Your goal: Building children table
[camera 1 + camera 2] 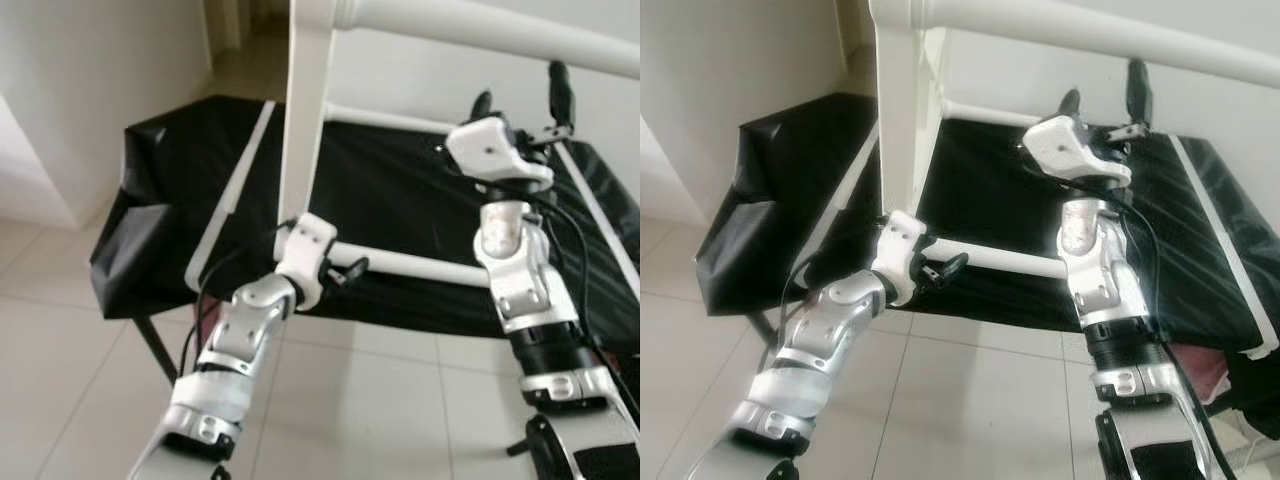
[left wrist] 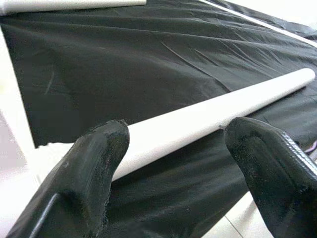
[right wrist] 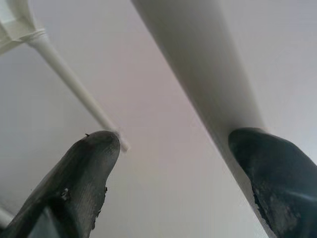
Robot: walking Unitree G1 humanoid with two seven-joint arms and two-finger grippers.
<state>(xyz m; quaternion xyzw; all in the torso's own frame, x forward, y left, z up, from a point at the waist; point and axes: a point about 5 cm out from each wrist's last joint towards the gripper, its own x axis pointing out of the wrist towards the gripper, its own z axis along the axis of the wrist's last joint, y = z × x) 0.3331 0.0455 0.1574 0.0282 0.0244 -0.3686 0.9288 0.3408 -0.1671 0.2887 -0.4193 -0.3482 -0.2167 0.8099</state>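
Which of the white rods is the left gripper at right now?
The low horizontal rod lying across the black-covered table; the left gripper is at it, fingers open. The other rods sit higher or farther back.

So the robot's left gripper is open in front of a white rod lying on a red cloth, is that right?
Not quite: the cloth is black, not red, as the left wrist view shows. The left gripper is indeed open, its fingers in front of the white rod lying on it.

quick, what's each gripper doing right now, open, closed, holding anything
Left gripper: open, fingers in front of the white rod lying on the black cloth, not clamped.
Right gripper: open, raised by the white top bar, holding nothing.
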